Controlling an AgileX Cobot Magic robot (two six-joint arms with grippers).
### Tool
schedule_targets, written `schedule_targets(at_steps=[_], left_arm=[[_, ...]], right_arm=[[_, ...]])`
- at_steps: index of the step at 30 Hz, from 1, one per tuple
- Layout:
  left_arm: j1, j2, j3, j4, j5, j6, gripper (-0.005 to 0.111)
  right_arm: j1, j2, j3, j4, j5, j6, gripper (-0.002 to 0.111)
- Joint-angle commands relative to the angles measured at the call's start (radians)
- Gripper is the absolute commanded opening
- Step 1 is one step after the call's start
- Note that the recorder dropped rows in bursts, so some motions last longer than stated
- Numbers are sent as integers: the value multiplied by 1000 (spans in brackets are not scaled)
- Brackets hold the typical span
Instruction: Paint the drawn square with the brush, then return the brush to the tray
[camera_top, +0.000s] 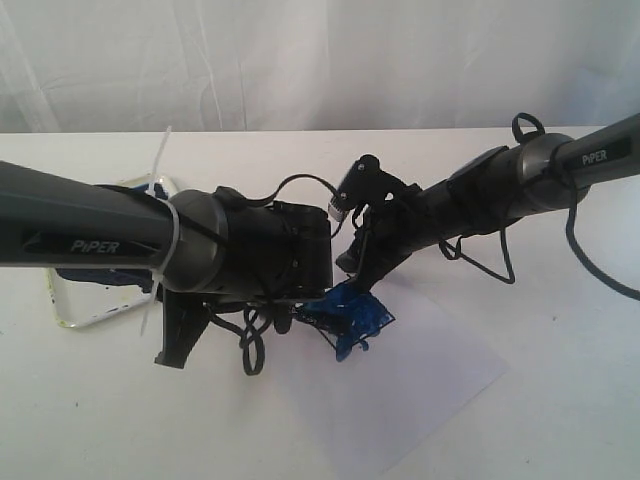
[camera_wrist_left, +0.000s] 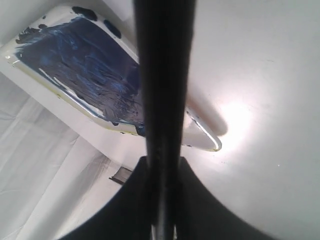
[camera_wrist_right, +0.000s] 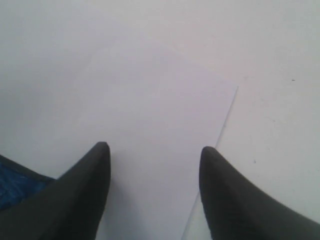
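The brush (camera_wrist_left: 162, 90) shows as a long dark handle, and my left gripper (camera_wrist_left: 162, 161) is shut on it; its bristle tip is out of view. Behind the handle lies the tray (camera_wrist_left: 200, 135), pale-rimmed and smeared dark blue inside. In the exterior view the tray (camera_top: 75, 310) sits at the left, mostly hidden by the left arm, with the left gripper (camera_top: 178, 340) pointing down beside it. The drawn square (camera_top: 352, 315) is smeared with blue paint on the white paper sheet (camera_top: 430, 370). My right gripper (camera_wrist_right: 154, 148) stands open over the paper, holding nothing, with blue paint (camera_wrist_right: 12, 192) beside one finger.
Both arms cross the middle of the white table (camera_top: 560, 400), the right arm (camera_top: 520, 175) reaching in from the right. Loose black cables (camera_top: 252, 345) hang under the left wrist. A white curtain (camera_top: 320, 60) closes the back. The paper's edge (camera_wrist_right: 227, 112) runs near the right gripper.
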Motion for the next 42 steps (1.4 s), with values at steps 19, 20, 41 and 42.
schedule_targets(at_steps=[19, 20, 41, 42], left_arm=[[9, -15, 77, 74, 100, -165, 0], [9, -15, 77, 76, 100, -165, 0], [-7, -15, 80, 43, 100, -115, 0], [-2, -15, 80, 47, 100, -115, 0]], right_arm=[[-1, 15, 15, -36, -32, -16, 51], [-1, 15, 15, -36, -32, -16, 51], [-1, 15, 15, -36, -34, 0, 51], [-1, 15, 15, -36, -34, 0, 51]])
